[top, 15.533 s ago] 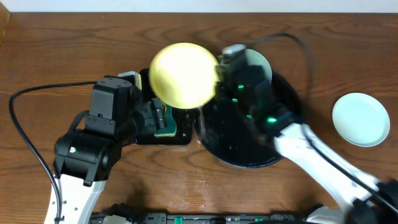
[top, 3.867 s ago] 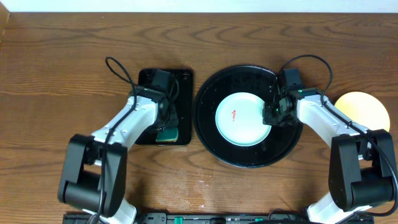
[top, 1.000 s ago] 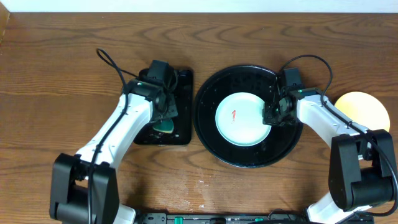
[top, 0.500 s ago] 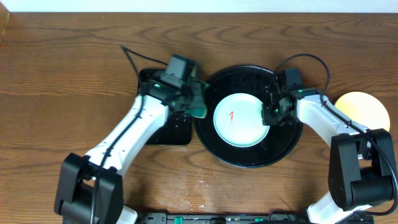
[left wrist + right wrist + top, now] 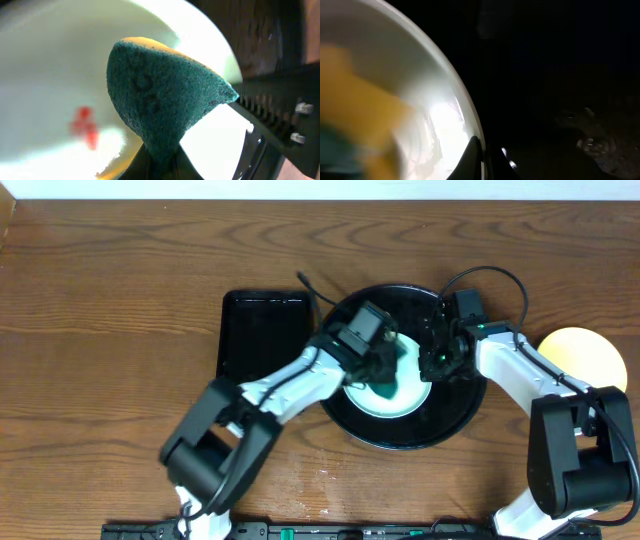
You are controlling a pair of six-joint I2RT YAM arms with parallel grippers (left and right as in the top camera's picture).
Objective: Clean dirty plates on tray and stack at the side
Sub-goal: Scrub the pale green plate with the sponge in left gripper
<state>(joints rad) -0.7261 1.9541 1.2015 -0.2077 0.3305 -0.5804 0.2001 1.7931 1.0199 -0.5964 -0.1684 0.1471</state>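
At centre frame in the overhead view, the pale mint plate (image 5: 410,395) lies inside the round black tray (image 5: 462,408). The left gripper (image 5: 160,162) is clamped on a green sponge (image 5: 160,100) and holds it over the middle of that plate. Whether the sponge presses on the surface or hangs just above it cannot be told. In the left wrist view a red smear (image 5: 85,125) shows beside the sponge, so this plate is not yet clean. The right gripper (image 5: 437,363) is pinched on the plate's right rim, seemingly to steady it for the wipe.

At the right edge of the overhead view a pale yellow plate (image 5: 585,355) rests on the wooden table, well apart from the tray; it looks clean and already set aside. Whether another plate lies beneath it is hidden. A rectangular black tray (image 5: 262,330) sits just left of the round one.

By my reckoning the task is well past halfway: left are scrubbing off the smear and carrying this plate to the stack at the right.
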